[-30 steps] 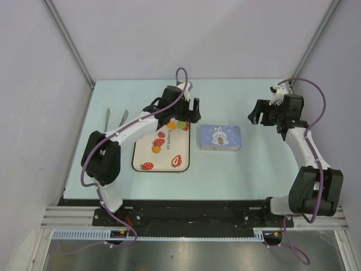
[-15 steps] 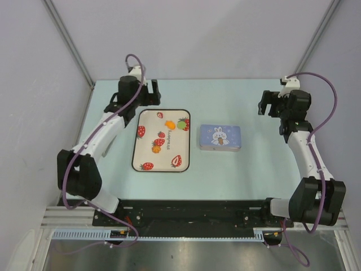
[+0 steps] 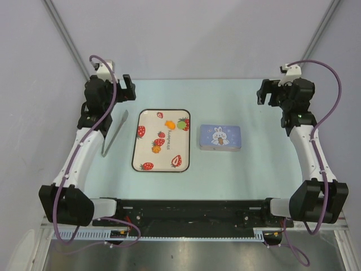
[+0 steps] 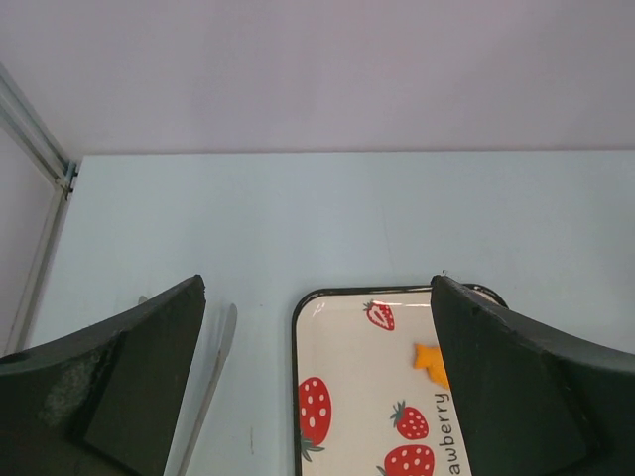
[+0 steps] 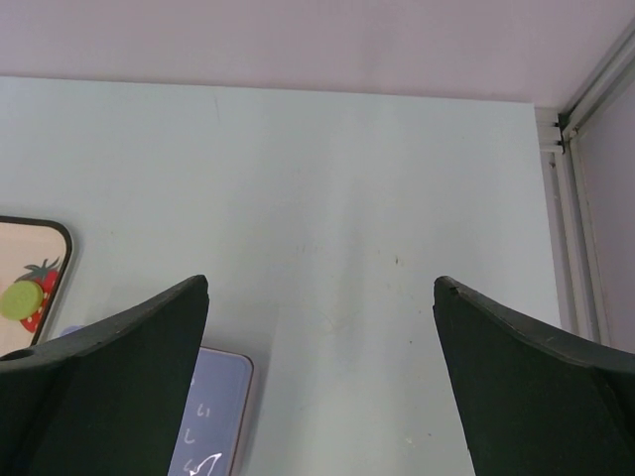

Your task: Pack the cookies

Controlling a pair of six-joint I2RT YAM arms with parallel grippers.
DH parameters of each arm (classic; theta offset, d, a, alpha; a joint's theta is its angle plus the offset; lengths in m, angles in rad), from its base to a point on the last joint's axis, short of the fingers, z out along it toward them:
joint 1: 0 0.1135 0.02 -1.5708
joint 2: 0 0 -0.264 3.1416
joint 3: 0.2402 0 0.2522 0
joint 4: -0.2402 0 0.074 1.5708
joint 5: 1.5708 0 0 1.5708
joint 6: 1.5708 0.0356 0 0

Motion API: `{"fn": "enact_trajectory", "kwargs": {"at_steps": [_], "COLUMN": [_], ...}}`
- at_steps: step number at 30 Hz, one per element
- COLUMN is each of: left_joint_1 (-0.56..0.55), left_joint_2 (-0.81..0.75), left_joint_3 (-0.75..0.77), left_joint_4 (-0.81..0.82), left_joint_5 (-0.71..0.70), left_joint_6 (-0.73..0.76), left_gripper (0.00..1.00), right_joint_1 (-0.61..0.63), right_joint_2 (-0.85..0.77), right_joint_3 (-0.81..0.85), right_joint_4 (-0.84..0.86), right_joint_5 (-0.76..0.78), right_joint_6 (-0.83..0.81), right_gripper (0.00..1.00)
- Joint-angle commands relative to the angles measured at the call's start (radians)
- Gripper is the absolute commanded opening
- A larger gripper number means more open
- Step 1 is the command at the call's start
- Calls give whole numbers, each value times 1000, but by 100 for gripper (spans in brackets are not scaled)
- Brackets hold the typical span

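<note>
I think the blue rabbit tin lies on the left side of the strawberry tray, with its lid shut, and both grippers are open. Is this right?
One point is wrong: the blue rabbit tin lies on the right side of the strawberry tray, not the left, as the top external view shows. The rest holds: its lid is shut, and the left gripper and right gripper are both open.

The left gripper [image 3: 127,88] has left the tray's [image 3: 176,141] far edge, swinging out to the far-left corner of the table [image 3: 237,169]; the right gripper [image 3: 265,92] has drawn back toward the far-right corner
</note>
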Motion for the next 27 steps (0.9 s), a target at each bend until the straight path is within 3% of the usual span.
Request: {"fn": "enact_trajectory", "kwargs": {"at_steps": [1, 27], "left_joint_1": [-3, -3], "left_joint_2": [-60, -123], "left_joint_3": [-22, -85], "left_joint_4": [74, 162], "left_joint_5": [-1, -12], "left_joint_6": [26, 26], "left_gripper": [100, 100], "right_joint_1": [30, 59], "right_joint_2": [12, -6], "right_joint_3": [67, 78], "right_joint_4": [22, 37], "right_joint_5": [19, 44], "right_joint_6": [0, -20], "right_gripper": [100, 100]}}
